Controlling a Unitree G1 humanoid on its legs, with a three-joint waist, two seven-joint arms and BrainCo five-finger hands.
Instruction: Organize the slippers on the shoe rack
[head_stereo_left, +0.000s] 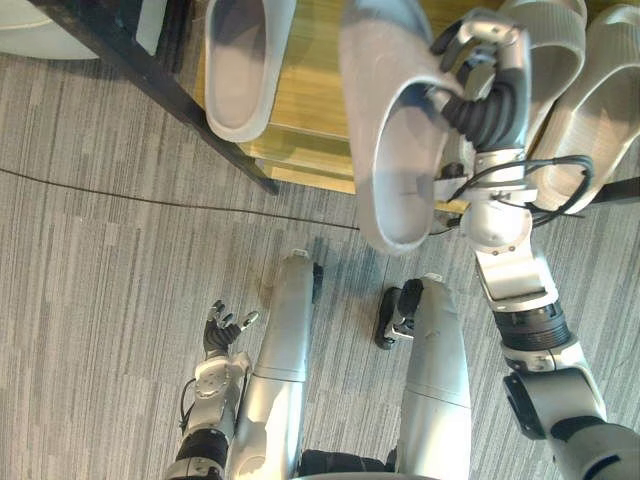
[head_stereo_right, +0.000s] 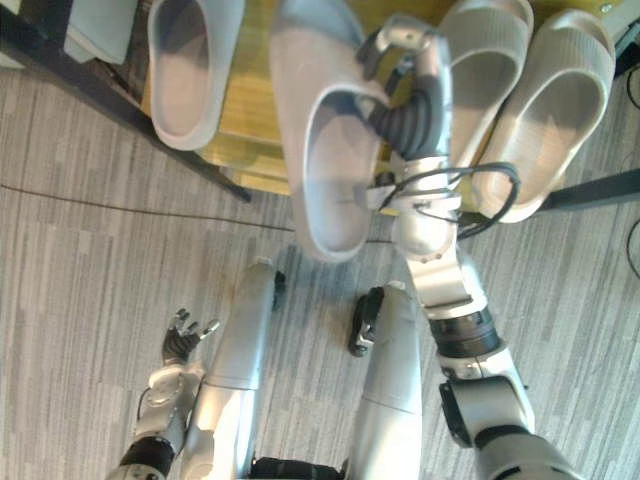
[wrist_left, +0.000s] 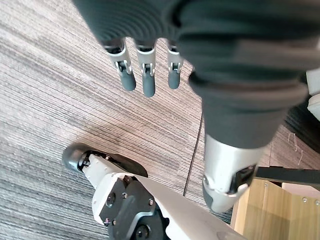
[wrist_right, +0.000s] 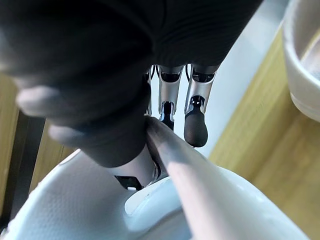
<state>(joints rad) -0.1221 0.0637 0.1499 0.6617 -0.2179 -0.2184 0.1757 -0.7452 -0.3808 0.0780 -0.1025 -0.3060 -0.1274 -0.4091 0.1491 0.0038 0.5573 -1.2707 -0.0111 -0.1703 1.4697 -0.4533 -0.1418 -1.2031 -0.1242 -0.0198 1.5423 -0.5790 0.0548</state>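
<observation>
- Over the front edge of the wooden shoe rack, my right hand grips a pale grey slipper, thumb and fingers pinched on its rim. The slipper's near end hangs past the edge, above the grey carpet.
- Toward the shelf's left end lies a second grey slipper.
- At the right end, two beige ribbed slippers lie side by side.
- Low over the carpet, my left hand hangs with fingers loose, holding nothing.

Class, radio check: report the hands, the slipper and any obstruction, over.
Right hand shut on grey slipper, over the shoe rack shelf. Left hand open, idle near the floor. Second grey slipper and beige slippers on shelf either side.
</observation>
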